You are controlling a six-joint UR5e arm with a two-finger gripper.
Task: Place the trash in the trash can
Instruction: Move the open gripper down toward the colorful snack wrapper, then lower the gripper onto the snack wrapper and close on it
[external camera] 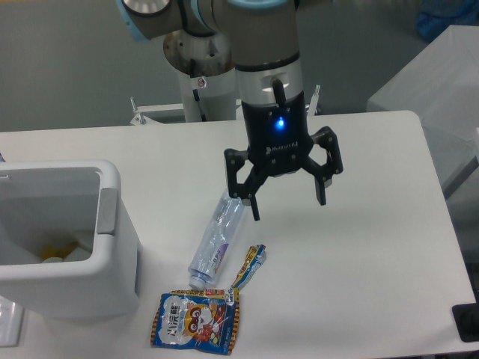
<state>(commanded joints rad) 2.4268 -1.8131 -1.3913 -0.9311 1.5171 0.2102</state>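
Observation:
The trash lies on the white table: a crushed clear bottle point(218, 239) with a bluish label, a small torn wrapper strip point(249, 266) just right of it, and a blue-and-orange cartoon snack bag point(196, 319) near the front edge. My gripper point(289, 209) hangs open above the table, just right of the bottle's upper end, with nothing between its fingers. Its left fingertip is still high above the bottle's top. The white trash can point(112, 224) stands at the left, with yellowish items inside.
The arm's base column point(196, 67) rises behind the table. A grey-white box point(434, 90) stands at the back right. A black object point(468, 321) sits at the table's front right corner.

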